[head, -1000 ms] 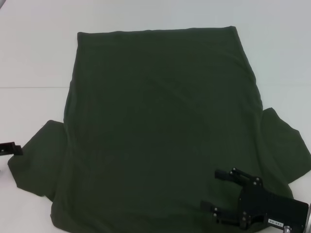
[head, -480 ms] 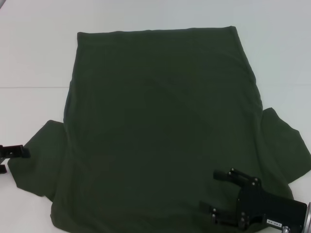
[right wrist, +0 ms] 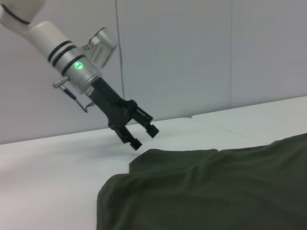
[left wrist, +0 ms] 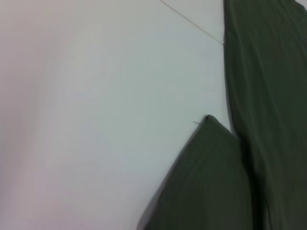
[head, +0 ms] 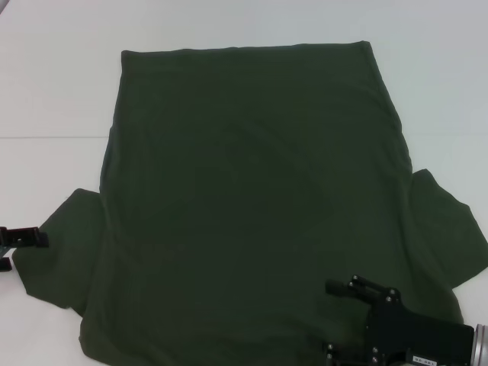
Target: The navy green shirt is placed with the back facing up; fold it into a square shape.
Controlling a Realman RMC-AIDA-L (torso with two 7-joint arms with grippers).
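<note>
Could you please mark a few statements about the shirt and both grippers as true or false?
1. The shirt lies spread flat on the table. True.
2. The right gripper hovers beyond the shirt's far edge. False: it is over the near right corner of the shirt.
3. The left gripper is open beside the left sleeve. True.
4. Cream lettering shows on the shirt. False: only plain green cloth is visible.
5. One sleeve is already folded inward. False: both sleeves stick out sideways.

lab: bare white table, plain wall
</note>
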